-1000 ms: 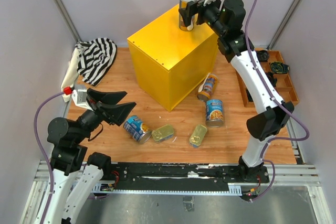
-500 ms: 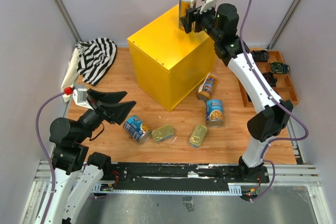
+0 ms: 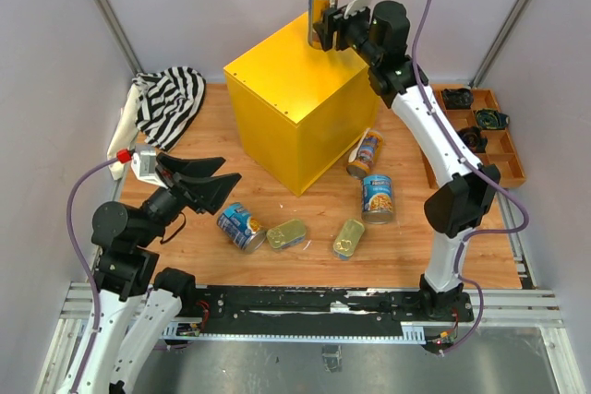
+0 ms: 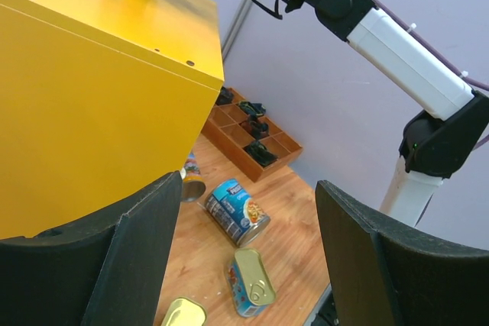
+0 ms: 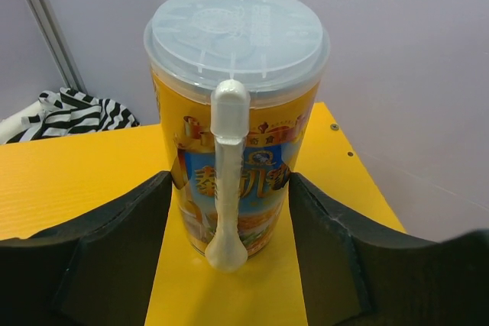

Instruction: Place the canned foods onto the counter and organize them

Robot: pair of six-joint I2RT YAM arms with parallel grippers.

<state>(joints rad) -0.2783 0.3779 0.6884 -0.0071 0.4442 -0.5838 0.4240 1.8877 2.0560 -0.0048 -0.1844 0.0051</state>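
A tall white-lidded can (image 3: 322, 11) (image 5: 263, 112) stands upright on the far corner of the yellow counter (image 3: 295, 89) (image 5: 84, 181). My right gripper (image 3: 326, 27) (image 5: 229, 188) is shut on it, one finger against each side. On the wooden floor lie a second tall can (image 3: 366, 152), two blue-labelled cans (image 3: 378, 197) (image 3: 242, 226) and two golden tins (image 3: 287, 233) (image 3: 348, 237). My left gripper (image 3: 229, 175) (image 4: 248, 188) hangs open and empty at the left, high above the floor. The left wrist view shows a blue can (image 4: 237, 211) and a tin (image 4: 252, 288).
A striped cloth (image 3: 171, 103) lies at the back left. A brown compartmented tray (image 3: 480, 131) (image 4: 252, 131) holding small black gadgets stands against the right wall. Walls close in on three sides.
My right gripper has closed on the tall can and shifted it a little left toward the counter's far corner. The left arm has barely moved.
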